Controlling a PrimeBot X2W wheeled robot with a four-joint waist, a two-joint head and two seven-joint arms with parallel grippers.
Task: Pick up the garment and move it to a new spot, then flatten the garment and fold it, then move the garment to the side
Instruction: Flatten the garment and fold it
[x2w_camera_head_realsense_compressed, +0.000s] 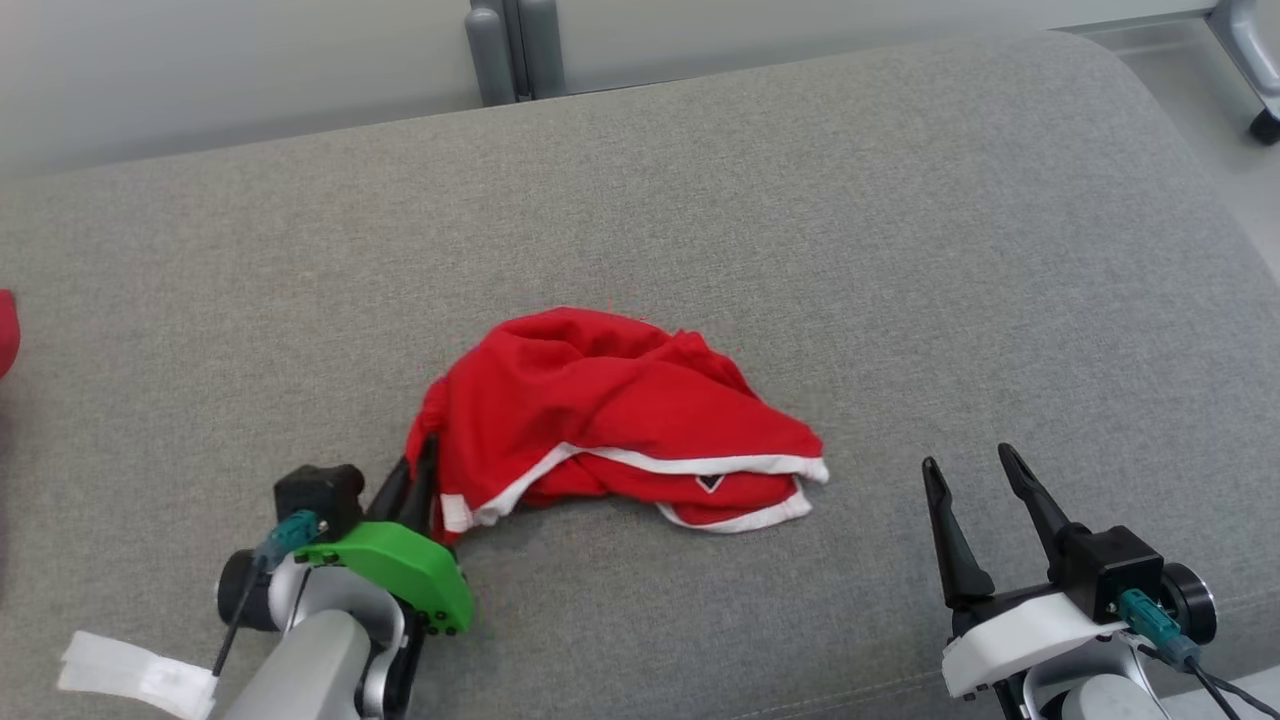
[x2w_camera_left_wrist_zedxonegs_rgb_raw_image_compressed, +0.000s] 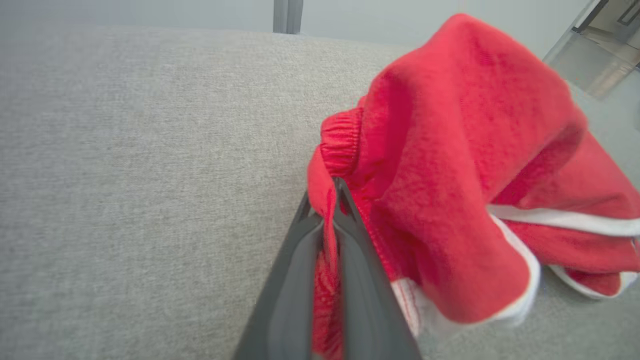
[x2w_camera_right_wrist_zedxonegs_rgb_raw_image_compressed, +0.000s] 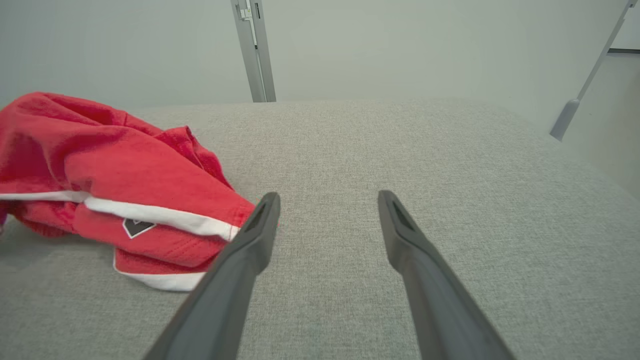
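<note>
Crumpled red garment (x2w_camera_head_realsense_compressed: 610, 410) lay at frame centre, long axis left-right. At lower left, the left gripper (x2w_camera_head_realsense_compressed: 425, 470) pinched its left edge; the right gripper (x2w_camera_head_realsense_compressed: 968, 460), lower right, stood spread, well apart.

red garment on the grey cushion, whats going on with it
The left gripper is shut on an edge of the red garment, by its elastic band. Most of the garment lies crumpled on the grey cushion, not yet flattened or folded. The right gripper is open, off to the garment's right and clear of it, holding nothing.
</note>
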